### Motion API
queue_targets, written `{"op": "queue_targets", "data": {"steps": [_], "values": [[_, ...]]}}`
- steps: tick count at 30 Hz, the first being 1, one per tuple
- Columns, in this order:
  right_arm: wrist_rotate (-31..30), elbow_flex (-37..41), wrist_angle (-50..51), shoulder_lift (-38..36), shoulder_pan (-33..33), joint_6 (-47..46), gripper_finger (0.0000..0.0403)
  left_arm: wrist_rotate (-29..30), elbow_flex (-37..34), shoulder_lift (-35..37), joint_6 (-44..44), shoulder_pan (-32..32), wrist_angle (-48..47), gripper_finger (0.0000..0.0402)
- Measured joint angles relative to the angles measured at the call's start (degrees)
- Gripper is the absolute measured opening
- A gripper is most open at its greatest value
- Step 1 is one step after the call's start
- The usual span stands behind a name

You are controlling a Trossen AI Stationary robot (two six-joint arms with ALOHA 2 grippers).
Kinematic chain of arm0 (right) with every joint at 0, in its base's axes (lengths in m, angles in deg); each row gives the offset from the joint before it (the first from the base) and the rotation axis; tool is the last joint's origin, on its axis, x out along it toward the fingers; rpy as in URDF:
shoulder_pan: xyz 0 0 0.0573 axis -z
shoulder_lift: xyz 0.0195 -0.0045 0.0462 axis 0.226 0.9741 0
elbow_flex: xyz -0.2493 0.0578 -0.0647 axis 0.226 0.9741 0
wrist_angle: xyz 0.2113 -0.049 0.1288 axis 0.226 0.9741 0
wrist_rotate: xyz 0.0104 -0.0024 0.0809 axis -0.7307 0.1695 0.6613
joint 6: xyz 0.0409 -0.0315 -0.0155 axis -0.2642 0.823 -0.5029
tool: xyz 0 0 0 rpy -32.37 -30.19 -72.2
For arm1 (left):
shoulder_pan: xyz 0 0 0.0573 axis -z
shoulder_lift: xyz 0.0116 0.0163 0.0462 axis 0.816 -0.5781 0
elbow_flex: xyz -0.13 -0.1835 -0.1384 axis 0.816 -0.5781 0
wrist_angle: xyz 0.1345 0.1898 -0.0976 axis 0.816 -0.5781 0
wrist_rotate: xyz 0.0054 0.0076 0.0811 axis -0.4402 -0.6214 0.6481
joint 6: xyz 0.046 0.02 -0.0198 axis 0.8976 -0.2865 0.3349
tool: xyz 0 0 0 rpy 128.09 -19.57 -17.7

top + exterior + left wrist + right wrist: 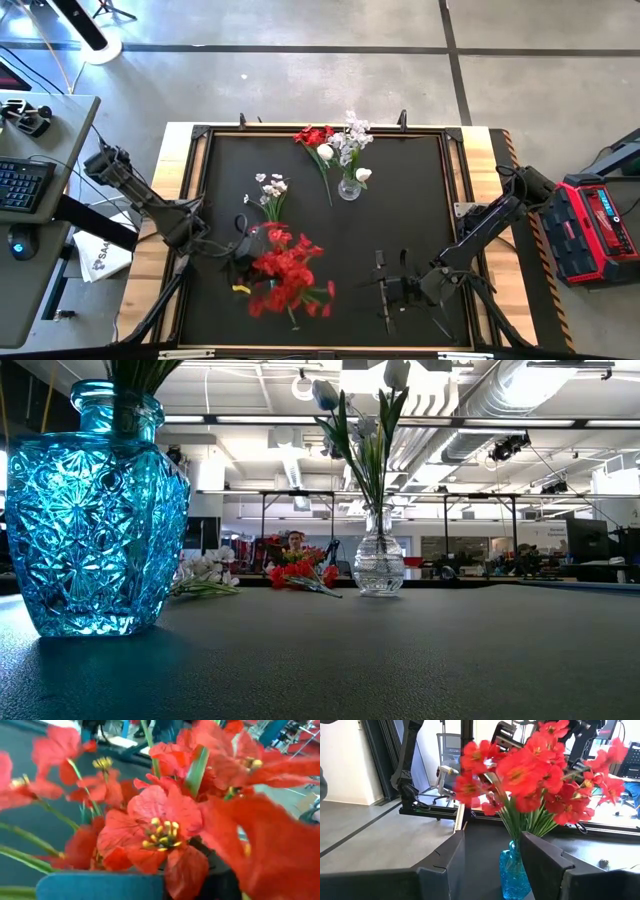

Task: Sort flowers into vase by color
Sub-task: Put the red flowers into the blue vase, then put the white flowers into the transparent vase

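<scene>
1. Plainly, the left gripper sits right up against the red flowers at the near-left part of the black mat. Its wrist view is filled with red petals, so I cannot tell how far its fingers are open or whether they hold a stem.
2. Those red blooms stand as a bunch in the blue vase, stems upright, heads spreading wide above the neck.
3. The right gripper waits near the front right of the mat, well apart from the bunch, fingers spread wide and holding nothing; the blue vase shows between them farther off.
4. Loose sprigs remain at the far side: a red sprig lying flat beside the clear vase, stem pointing toward the mat's middle, and a white sprig lying left of centre.
5. Pale blooms already stand in the clear vase.
6. Judging by reach, the left arm is nearer both loose sprigs.
7. Both vases are cut glass with patterned faces, hard and slick; petals look like thin fabric, stems thin and bendy.
</scene>
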Motion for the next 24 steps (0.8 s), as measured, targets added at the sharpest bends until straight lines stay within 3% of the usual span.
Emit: {"op": "queue_targets", "data": {"steps": [4,15,21,24], "values": [[0.0,0.0,0.0,0.0,0.0,0.0,0.0161,-0.9,0.0,1.8,4.0,0.0,2.2,0.0026],[0.0,0.0,0.0,0.0,0.0,0.0,0.0161,-2.4,0.0,5.8,4.3,0.1,1.6,0.0157],[0.0,0.0,0.0,0.0,0.0,0.0,0.0161,-2.2,0.0,11.2,4.9,0.1,2.7,0.0171],[0.0,0.0,0.0,0.0,0.0,0.0,0.0161,-1.4,0.0,13.6,9.7,0.1,6.8,0.0169]]}}
